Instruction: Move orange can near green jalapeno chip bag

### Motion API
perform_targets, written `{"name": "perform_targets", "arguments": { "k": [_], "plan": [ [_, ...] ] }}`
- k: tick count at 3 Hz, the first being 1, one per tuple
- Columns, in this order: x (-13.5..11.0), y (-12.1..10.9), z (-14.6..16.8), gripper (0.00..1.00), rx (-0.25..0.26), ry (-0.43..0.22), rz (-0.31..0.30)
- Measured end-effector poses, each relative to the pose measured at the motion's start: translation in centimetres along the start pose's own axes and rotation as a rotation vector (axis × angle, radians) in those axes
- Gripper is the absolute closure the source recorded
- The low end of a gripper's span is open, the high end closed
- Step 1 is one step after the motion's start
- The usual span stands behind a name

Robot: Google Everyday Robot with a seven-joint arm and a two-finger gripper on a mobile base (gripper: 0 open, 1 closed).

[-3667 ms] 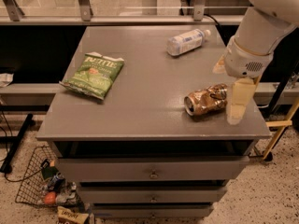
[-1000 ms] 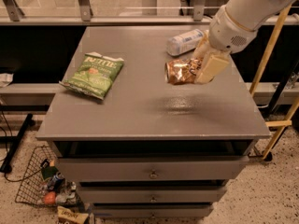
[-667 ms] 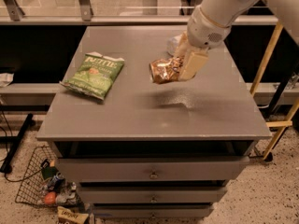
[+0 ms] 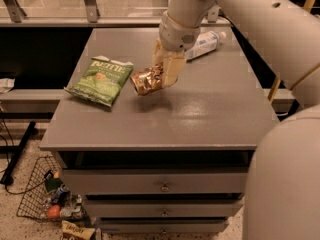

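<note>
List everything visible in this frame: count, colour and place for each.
Grey drawer cabinet: one, grey, centre.
Shiny orange-gold metal can: one, orange-gold, held sideways above the cabinet top, right of the bag.
Flat crinkly green chip bag: one, green with white lettering, cabinet top's left side.
Clear plastic bottle with white label: one, clear, lying at the top's back right.
Dark wire basket: one, dark, floor at lower left.
Tan printed packet: one, tan, floor below the drawers.
Robot arm: one, off-white, reaching in from the right.
Hand: one, cream, shut on the can above the cabinet top.
</note>
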State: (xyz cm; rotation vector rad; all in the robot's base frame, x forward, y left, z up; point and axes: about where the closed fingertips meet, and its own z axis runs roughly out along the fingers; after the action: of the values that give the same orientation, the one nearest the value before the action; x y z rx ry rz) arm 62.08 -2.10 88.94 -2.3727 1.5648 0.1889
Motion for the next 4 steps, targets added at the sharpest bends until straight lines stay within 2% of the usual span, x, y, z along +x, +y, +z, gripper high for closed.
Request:
{"name": "perform_targets", "arguments": {
  "k": [1,2,3,4],
  "plan": [
    [-2.9,-1.4,1.7,1.00,-0.041,-0.021,-0.113],
    [-4.1,-2.4,3.6,1.00,-0.072,-0.007,-0.182],
    [-4.9,-3.1,5.0,1.00,-0.094,-0.013,-0.221],
    [-5.1,-3.6,5.4,0.82,-0.076,-0.017,-0.222]
  ]
}}
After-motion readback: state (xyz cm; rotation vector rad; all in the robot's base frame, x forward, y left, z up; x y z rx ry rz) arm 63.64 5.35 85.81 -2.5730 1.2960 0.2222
